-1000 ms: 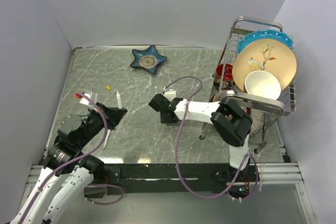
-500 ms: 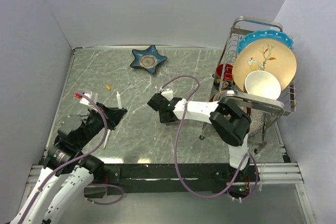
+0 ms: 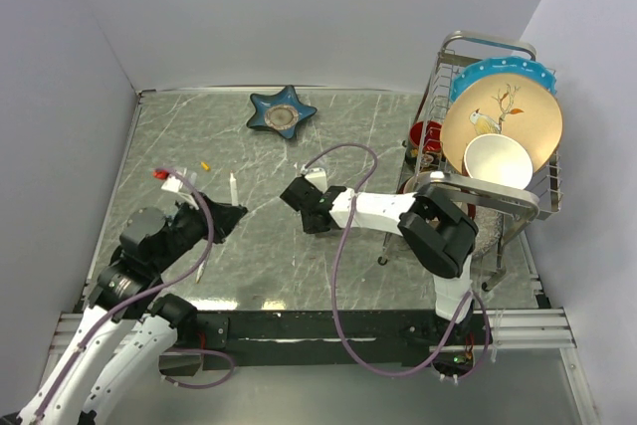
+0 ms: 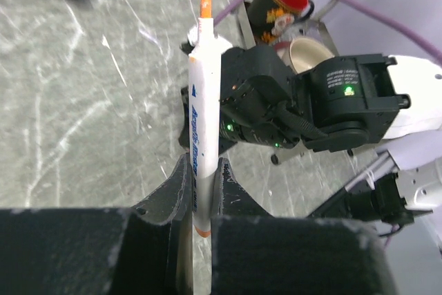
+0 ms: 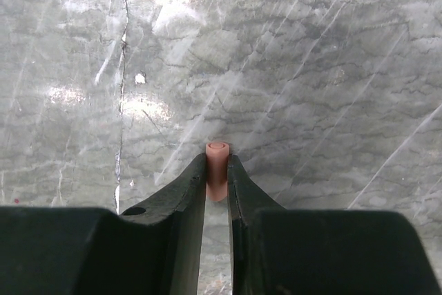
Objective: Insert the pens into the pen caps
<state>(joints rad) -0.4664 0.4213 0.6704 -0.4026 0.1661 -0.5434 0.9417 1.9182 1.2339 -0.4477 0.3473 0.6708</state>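
Observation:
My left gripper [image 4: 202, 170] is shut on a white pen [image 4: 205, 94] with blue print and an orange tip that points away from the wrist. In the top view that pen [image 3: 234, 191] sticks up out of the left gripper [image 3: 227, 216] at the table's left. A second white pen [image 3: 202, 266] lies on the table by the left arm. The right gripper [image 5: 217, 165] is shut on a red-orange pen cap [image 5: 217, 160], which lies flat on the marble, open end away from the wrist. From above, the right gripper [image 3: 296, 196] is at mid-table and hides that cap. A yellow pen cap [image 3: 206, 165] lies at the far left.
A blue star-shaped dish [image 3: 283, 112] sits at the back. A dish rack [image 3: 537, 186] with plates, a white bowl and a red mug [image 3: 426, 134] fills the right side. Purple cables loop over both arms, and a red-tipped plug [image 3: 159, 174] sticks out near the left wrist.
The right gripper's jaws have closed in on the red-orange cap. My left arm has shifted slightly right and forward, carrying the pen with it.

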